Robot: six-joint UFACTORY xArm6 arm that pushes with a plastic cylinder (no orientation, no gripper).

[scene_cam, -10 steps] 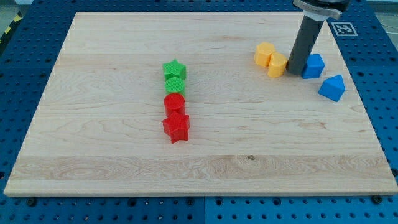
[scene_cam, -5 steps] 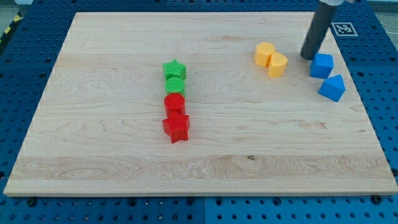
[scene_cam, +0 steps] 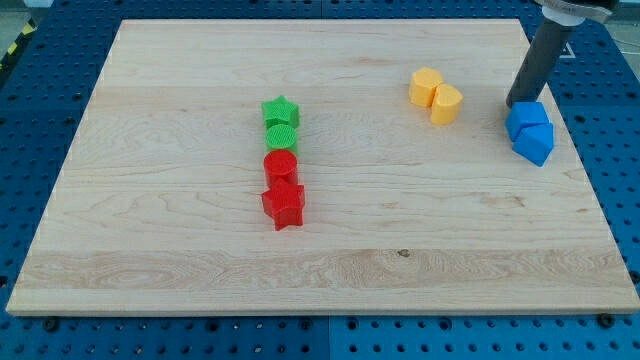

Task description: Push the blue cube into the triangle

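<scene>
Red star point(scene_cam: 283, 205), red cylinder point(scene_cam: 281, 165), green cylinder point(scene_cam: 283, 138), green star point(scene_cam: 281, 111) stood in column far to view's left of my tip point(scene_cam: 515, 104). Two yellow blocks point(scene_cam: 436, 95) sat left of tip, together. No claw on rig: bare rod, held nothing. Blue cube point(scene_cam: 526, 117) lay just below tip, apparently touching; blue triangle point(scene_cam: 534, 143) touched cube's lower side. Step judged: final push, nearly complete. Next move needs only short press toward view's bottom, or none.

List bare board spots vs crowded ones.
Bare: left of the green star and red star column; the bottom strip; between that column and the yellow blocks. Crowded: right edge, my tip against the blue cube, touching the blue triangle.
</scene>
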